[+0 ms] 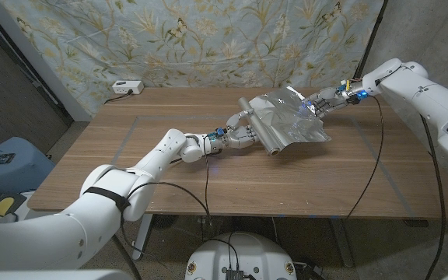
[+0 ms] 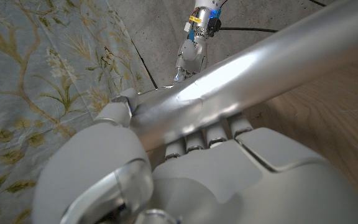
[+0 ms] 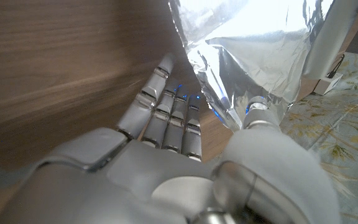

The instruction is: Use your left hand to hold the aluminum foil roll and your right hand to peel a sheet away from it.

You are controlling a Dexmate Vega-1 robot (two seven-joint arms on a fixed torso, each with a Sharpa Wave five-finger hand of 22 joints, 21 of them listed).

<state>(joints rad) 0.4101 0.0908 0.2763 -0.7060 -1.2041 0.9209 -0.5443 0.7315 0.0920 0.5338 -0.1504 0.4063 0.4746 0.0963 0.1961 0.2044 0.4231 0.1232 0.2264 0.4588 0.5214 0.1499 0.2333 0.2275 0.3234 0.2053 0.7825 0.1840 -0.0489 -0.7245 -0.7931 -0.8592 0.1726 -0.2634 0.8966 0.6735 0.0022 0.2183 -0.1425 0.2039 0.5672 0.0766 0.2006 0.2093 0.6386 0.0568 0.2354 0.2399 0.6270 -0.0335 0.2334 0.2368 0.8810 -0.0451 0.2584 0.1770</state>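
- We see the shiny silver aluminum foil roll (image 1: 263, 128) held above the brown wooden table (image 1: 169, 167), right of the table's centre, its long axis running from about 11 o'clock to 5 o'clock in the head view.
- A crinkled silver foil sheet (image 1: 295, 118) is unrolled from it and spreads toward 3 o'clock, its far part lifted off the wood.
- The left hand (image 1: 238, 137) grips the roll from the 9 o'clock side; in the left wrist view we see its fingers (image 2: 207, 134) curled under the tube and the thumb pressed on top.
- The right hand (image 1: 327, 101) is at the sheet's edge at about 2 o'clock from the roll. In the right wrist view the thumb tip presses on the foil while the other fingers (image 3: 166, 106) stretch out to the left of it.
- A white power strip (image 1: 127, 87) sits at the table's far left edge, against the pale blue floral backdrop cloth (image 1: 208, 39).
- A black cable (image 1: 372, 167) trails across the table's right side.
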